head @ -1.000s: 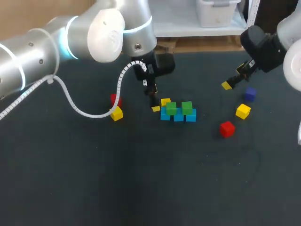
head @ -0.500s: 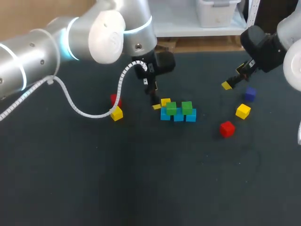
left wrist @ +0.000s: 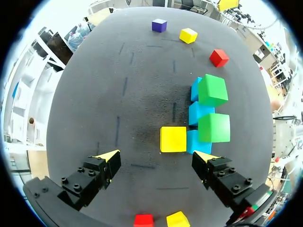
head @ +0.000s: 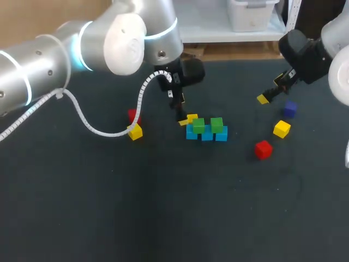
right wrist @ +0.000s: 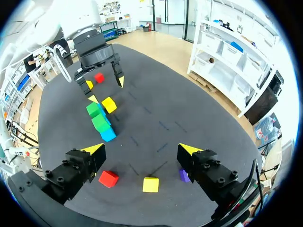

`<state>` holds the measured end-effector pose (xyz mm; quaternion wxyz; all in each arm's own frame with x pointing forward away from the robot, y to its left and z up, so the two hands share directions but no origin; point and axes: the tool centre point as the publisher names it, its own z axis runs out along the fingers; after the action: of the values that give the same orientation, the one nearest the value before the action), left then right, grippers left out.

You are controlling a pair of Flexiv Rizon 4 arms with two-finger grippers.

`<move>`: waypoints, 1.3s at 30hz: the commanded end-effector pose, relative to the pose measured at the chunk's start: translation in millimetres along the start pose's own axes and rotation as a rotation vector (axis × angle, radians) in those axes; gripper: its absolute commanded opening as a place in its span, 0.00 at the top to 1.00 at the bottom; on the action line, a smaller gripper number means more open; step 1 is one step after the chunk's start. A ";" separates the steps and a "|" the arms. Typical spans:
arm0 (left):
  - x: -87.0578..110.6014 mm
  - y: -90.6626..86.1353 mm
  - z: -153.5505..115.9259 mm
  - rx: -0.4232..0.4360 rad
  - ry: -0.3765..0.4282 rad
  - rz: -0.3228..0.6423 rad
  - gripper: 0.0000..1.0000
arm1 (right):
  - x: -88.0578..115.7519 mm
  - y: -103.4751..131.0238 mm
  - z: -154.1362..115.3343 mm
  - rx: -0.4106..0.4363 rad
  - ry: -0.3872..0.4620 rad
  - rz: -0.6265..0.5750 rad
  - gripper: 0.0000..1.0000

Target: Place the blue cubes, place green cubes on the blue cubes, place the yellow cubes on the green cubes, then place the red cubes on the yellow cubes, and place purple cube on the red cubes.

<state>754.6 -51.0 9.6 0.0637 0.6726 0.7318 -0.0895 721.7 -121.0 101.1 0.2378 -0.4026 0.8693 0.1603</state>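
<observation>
Head view: left end effector has moved slightly toward the yellow cube, which stays on the surface, touching the blue cubes.
Count: three blue, two green cubes, three yellow, two red cubes, one purple cube.

Left wrist view: fingers wide apart, empty. Risk: a regrasp could shove the blue cubes.

Right wrist view: right end effector spread, empty.

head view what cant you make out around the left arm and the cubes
- Head view: red cube half hidden behind the white cable.
- Left wrist view: blue cubes mostly covered by the green cubes on top.
- Right wrist view: purple cube partly behind the right gripper.
</observation>
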 end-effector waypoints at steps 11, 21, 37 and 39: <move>-6.4 4.9 5.2 -0.006 0.008 0.016 0.00 | 0.3 0.0 -0.2 0.000 -0.001 0.000 0.00; -6.1 6.9 13.1 -0.013 0.021 0.026 0.00 | 0.3 0.0 -0.2 0.000 -0.001 0.000 0.00; -3.7 8.2 9.4 -0.022 0.008 0.020 0.16 | 0.3 0.0 -0.2 0.000 -0.001 0.000 0.00; -4.0 6.8 10.2 -0.020 0.006 0.020 0.18 | 0.3 0.0 -0.2 0.000 -0.001 0.000 0.00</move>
<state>762.0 -57.1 0.9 0.0684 0.6792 0.7265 -0.0789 721.7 -121.0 101.1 0.2378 -0.4026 0.8693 0.1603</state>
